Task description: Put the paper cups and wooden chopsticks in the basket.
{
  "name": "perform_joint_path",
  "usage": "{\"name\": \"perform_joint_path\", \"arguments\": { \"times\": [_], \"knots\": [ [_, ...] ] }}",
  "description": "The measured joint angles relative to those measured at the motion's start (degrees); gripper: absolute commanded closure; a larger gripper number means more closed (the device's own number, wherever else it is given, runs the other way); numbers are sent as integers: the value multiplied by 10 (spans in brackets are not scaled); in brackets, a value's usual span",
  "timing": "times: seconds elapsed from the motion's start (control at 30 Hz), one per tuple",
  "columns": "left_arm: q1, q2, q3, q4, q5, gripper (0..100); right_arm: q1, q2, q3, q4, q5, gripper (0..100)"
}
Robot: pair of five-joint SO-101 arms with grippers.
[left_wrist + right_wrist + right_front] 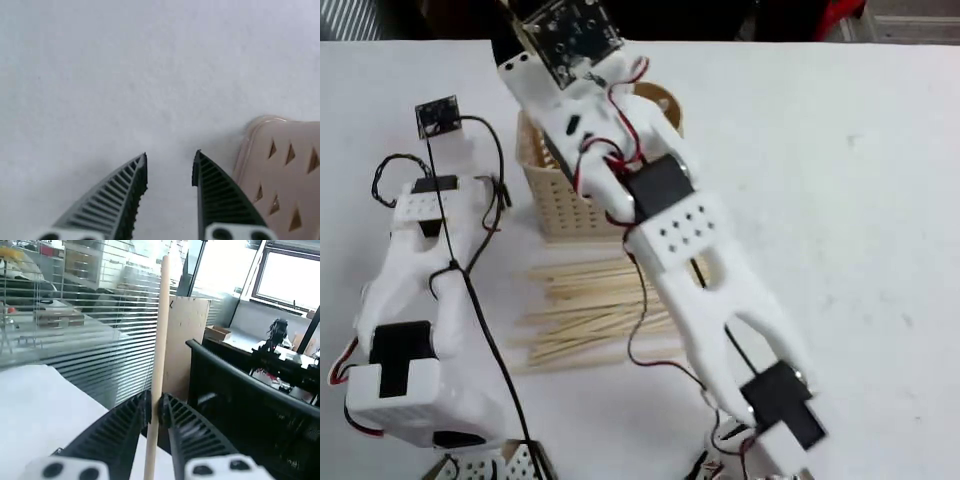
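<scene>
- Pinching one wooden chopstick (161, 315) upright in right jaws, over the basket (555, 205) near the table's far edge.
- Holding left jaws spread beside the basket.
- Judging the chopstick light, stiff, slippery; gripping mid-length seeming safest.

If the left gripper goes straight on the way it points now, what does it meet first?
Most likely the bare white table: the left gripper is open and aims at it, just beside the basket. Depth is hard to judge.
</scene>
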Motion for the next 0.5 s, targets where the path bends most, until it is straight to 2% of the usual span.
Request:
{"name": "perform_joint_path", "arguments": {
  "times": [0.27,0.5],
  "knots": [
    [0,0,0,0,0,835,-4,56,3,-11,-1,981],
    [0,0,0,0,0,835,-5,31,145,-94,-47,981]
  ]
}}
